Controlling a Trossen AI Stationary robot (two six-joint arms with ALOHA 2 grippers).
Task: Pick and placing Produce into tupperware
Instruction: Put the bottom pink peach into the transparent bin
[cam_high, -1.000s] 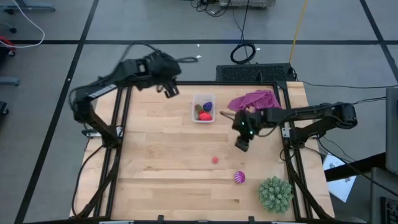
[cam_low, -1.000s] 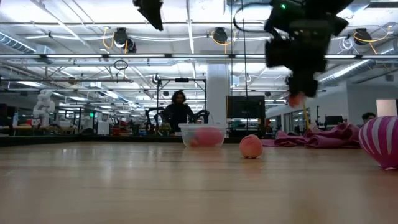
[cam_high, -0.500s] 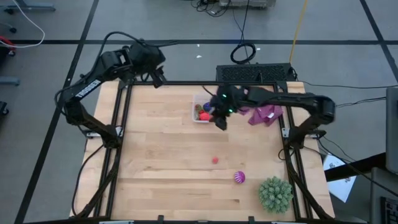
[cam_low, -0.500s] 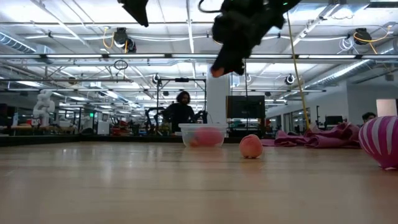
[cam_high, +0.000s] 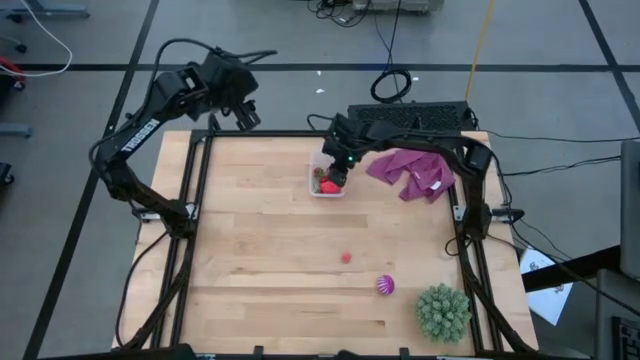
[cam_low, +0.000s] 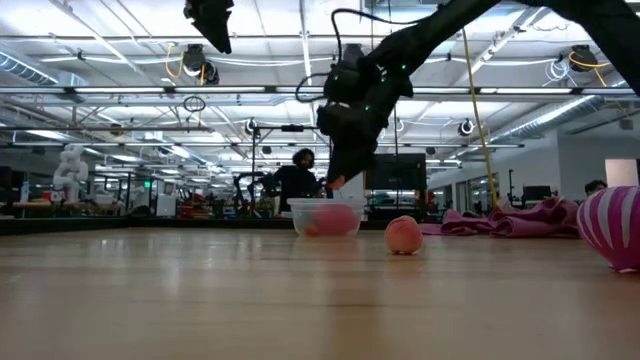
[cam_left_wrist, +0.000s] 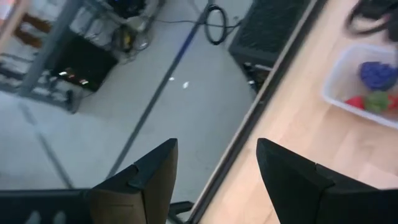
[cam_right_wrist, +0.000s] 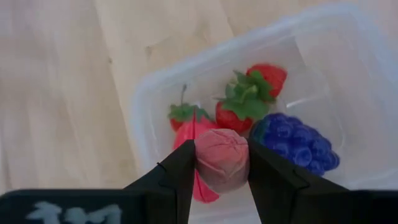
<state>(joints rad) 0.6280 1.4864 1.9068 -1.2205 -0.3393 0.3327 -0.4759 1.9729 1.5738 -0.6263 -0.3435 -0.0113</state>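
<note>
The right gripper (cam_right_wrist: 222, 163), having swung across from mid-table, is now hovering over the clear rectangular plastic tupperware (cam_right_wrist: 163, 81), pinching a small pink produce ball (cam_right_wrist: 221, 159); release looks imminent; the left gripper (cam_left_wrist: 214, 165) is waiting half-open off-table.

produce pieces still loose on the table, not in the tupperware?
2: a small red piece mid-table, and the striped magenta ball nearer the green spiky ball. A pink piece sits in the right gripper above the tupperware.

1. Between your right gripper's (cam_right_wrist: 221, 163) jaws sits a produce piece (cam_right_wrist: 221, 158)
2. Directly below them lies the tupperware (cam_right_wrist: 155, 87), holding grapes (cam_right_wrist: 298, 143) and strawberries (cam_right_wrist: 242, 106)
</note>
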